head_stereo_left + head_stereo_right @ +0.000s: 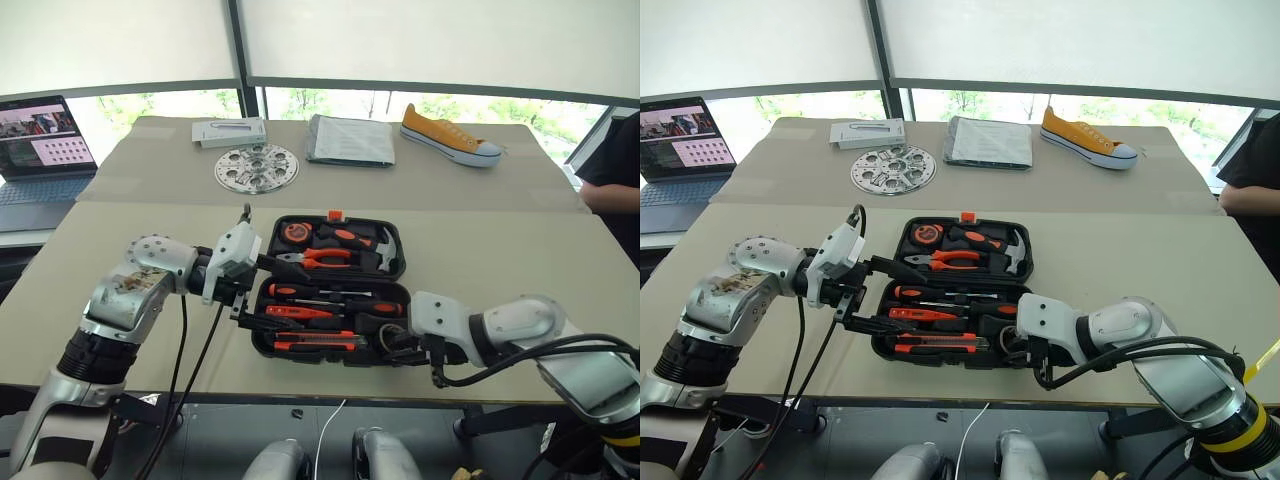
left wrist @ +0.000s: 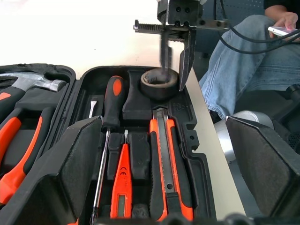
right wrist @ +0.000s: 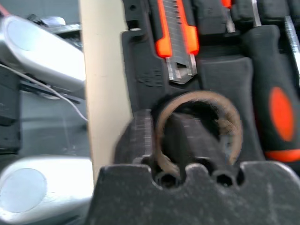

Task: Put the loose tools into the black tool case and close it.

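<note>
The black tool case (image 1: 400, 262) lies open on the table, its orange latch (image 1: 335, 214) at the far edge. In the near half lie a screwdriver (image 2: 112, 101), the orange tester (image 2: 122, 183) and the utility knife (image 2: 164, 154). The dark tape roll (image 2: 157, 86) sits in the recess at the near right corner. My right gripper (image 2: 176, 70) points down at it, one finger inside the ring and one outside, slightly apart. My left gripper (image 1: 255, 295) stands wide open at the case's left edge, nothing between its fingers (image 2: 70, 173).
Pliers (image 1: 320, 257), a hammer (image 2: 33, 82) and a tape measure (image 1: 297, 232) fill the far half. Beyond the case lie a perforated metal disc (image 1: 256, 167), a white box (image 1: 230, 131), grey papers (image 1: 350, 140) and a yellow shoe (image 1: 450, 137). A laptop (image 1: 40, 150) stands left; a person (image 1: 615, 170) sits right.
</note>
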### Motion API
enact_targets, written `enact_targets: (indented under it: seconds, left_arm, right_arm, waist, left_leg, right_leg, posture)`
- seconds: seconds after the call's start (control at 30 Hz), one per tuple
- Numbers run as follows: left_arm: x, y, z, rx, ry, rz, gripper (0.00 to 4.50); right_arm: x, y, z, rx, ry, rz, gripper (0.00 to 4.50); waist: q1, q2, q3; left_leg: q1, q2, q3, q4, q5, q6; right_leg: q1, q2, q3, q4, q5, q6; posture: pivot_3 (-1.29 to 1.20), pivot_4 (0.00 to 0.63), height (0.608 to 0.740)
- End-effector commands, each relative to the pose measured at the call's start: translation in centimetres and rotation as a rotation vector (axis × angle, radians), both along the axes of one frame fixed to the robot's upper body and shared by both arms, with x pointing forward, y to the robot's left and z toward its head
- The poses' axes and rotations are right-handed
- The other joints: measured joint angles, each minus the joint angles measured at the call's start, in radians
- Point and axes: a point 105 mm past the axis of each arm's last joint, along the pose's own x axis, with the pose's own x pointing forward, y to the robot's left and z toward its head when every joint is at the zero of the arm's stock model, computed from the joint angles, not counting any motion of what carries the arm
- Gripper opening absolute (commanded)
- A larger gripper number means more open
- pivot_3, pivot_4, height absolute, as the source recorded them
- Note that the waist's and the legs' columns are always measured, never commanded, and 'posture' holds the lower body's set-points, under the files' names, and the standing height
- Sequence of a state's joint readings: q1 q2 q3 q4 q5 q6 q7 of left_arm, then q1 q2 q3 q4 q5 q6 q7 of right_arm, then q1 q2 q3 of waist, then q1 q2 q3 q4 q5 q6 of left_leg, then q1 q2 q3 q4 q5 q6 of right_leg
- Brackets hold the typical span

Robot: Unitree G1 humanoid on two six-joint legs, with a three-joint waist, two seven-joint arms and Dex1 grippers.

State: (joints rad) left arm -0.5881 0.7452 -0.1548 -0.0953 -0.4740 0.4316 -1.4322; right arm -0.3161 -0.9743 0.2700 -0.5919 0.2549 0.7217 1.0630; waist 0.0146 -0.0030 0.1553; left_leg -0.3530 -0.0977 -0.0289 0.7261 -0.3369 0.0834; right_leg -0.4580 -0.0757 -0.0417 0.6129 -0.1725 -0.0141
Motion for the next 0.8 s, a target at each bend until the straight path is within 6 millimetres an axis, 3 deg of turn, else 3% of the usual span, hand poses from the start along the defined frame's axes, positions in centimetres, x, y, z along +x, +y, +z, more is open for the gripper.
enact_targets:
  seconds: [0.03,0.13,0.3,0.37,0.4,0.5,0.53,0.67,0.8]
  left_arm:
    - [0.0,-0.1,0.9,-0.006,-0.041,-0.016,4.50]
    - [0.1,0.1,0.8,-0.001,-0.040,0.002,4.50]
    - [1.9,2.6,0.0,0.013,-0.031,0.182,4.50]
    - [3.1,4.2,-0.6,0.012,-0.058,0.301,4.50]
    - [3.5,5.2,-1.1,0.017,-0.059,0.357,4.24]
    - [3.7,8.3,-3.0,0.060,-0.037,0.488,3.36]
    - [3.7,9.2,-3.6,0.078,-0.036,0.524,2.87]
    - [3.8,10.7,-5.6,0.123,-0.036,0.596,1.52]
    - [3.8,9.2,-6.9,0.124,-0.036,0.563,0.06]
  right_arm:
    - [-1.5,0.4,0.7,0.024,0.034,0.060,2.26]
    - [-1.5,0.4,2.6,0.112,0.042,0.040,2.26]
    - [1.2,-1.6,5.3,0.233,-0.014,-0.136,2.26]
    - [2.4,-3.0,5.8,0.264,-0.043,-0.229,1.75]
    - [2.8,-3.9,5.5,0.257,-0.050,-0.269,1.60]
    - [4.1,-6.7,4.0,0.224,-0.080,-0.375,0.54]
    - [4.5,-7.4,3.5,0.218,-0.088,-0.407,0.13]
    - [5.7,-8.6,1.9,0.187,-0.159,-0.422,0.00]
    - [6.6,-7.5,0.3,0.187,-0.205,-0.350,0.00]
  waist:
    - [0.001,0.000,0.000]
    - [-0.001,0.000,0.000]
    - [-0.003,0.000,0.000]
    - [-0.003,0.000,0.000]
    - [-0.003,0.000,0.000]
    - [-0.002,0.000,0.000]
    - [-0.002,0.000,0.000]
    - [0.000,0.000,0.000]
    - [-0.002,0.000,0.000]
  left_leg:
    - [0.000,0.000,0.000,0.000,0.000,0.000]
    - [0.000,0.000,0.000,0.000,0.000,0.000]
    - [0.000,0.000,0.000,0.000,0.000,0.000]
    - [0.000,0.000,0.000,0.000,0.000,0.000]
    - [0.001,0.000,0.000,-0.001,0.000,0.000]
    - [0.000,0.000,0.000,-0.003,0.000,0.000]
    - [0.000,0.000,0.000,-0.004,0.000,0.000]
    - [0.001,-0.001,0.001,-0.005,0.000,0.000]
    - [0.001,-0.001,0.001,-0.004,0.000,-0.001]
  right_leg:
    - [0.000,0.000,0.000,0.000,0.000,0.000]
    - [0.000,0.000,0.000,-0.001,0.000,0.000]
    - [0.001,0.000,0.000,0.000,0.000,0.000]
    - [0.000,0.000,0.001,0.000,0.000,0.000]
    - [0.000,0.000,0.001,0.000,0.000,0.000]
    - [-0.001,0.000,0.000,0.000,0.000,0.000]
    - [-0.001,0.000,0.000,-0.001,0.000,0.000]
    - [-0.001,0.000,0.000,-0.001,0.000,0.000]
    - [0.000,0.000,0.001,-0.001,0.000,0.000]
  posture:
    - [0.00,0.150,0.740]
    - [0.00,0.150,0.740]
    - [0.00,0.150,0.740]
    - [0.00,0.150,0.740]
    - [0.00,0.150,0.740]
    - [0.00,0.150,0.740]
    - [0.00,0.150,0.740]
    - [0.00,0.150,0.740]
    - [0.00,0.150,0.740]
